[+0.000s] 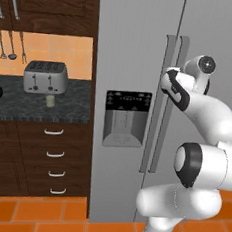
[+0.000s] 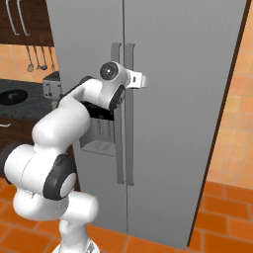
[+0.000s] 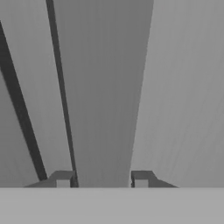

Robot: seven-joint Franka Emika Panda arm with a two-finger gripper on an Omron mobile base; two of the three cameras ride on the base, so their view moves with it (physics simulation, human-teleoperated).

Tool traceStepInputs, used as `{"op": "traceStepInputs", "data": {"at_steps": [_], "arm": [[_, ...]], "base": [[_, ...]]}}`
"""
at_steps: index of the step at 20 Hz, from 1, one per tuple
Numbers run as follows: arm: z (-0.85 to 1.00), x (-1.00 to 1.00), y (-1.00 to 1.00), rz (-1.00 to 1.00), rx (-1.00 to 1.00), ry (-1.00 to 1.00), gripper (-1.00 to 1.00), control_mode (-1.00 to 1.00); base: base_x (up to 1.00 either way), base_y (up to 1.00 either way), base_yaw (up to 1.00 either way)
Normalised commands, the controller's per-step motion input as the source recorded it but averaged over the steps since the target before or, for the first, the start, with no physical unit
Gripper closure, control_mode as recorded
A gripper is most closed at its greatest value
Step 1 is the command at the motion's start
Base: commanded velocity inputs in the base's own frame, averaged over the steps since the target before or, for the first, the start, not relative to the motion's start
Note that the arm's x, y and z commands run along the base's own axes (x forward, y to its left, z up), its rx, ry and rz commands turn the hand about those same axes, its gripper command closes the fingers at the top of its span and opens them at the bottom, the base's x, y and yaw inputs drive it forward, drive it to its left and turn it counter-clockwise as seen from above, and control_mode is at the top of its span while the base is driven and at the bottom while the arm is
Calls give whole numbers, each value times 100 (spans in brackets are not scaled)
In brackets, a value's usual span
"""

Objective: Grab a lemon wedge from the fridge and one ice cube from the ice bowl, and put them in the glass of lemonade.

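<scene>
Two jaws straddle the fridge (image 2: 188, 99) door handle (image 3: 103, 109), closed on it.

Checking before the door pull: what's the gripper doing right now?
Gripper: fingers straddle the long grey right-door handle of the light-grey two-door fridge; whether it is clamped cannot be told.

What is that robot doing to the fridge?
The robot's end effector is reaching for the right door handle of the fridge, with one finger on each side of it. Both fridge doors are shut, so no lemon wedge has come out yet. On the counter to the left, the glass of lemonade waits in front of the toaster.
</scene>
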Motion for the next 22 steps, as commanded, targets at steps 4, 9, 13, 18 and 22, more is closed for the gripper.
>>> {"op": "traceStepInputs", "data": {"at_steps": [4,9,13,18,22], "arm": [[0,0,-41,-3,0,0,100,-100],[0,-22,-81,-10,3,0,100,-100],[3,-63,-97,-13,10,0,100,-100],[0,-95,-100,-16,16,0,100,-100],[1,-100,-100,-14,18,0,100,-100]], "base": [[0,0,0],[0,0,0],[0,0,0],[0,0,0],[0,0,0]]}}
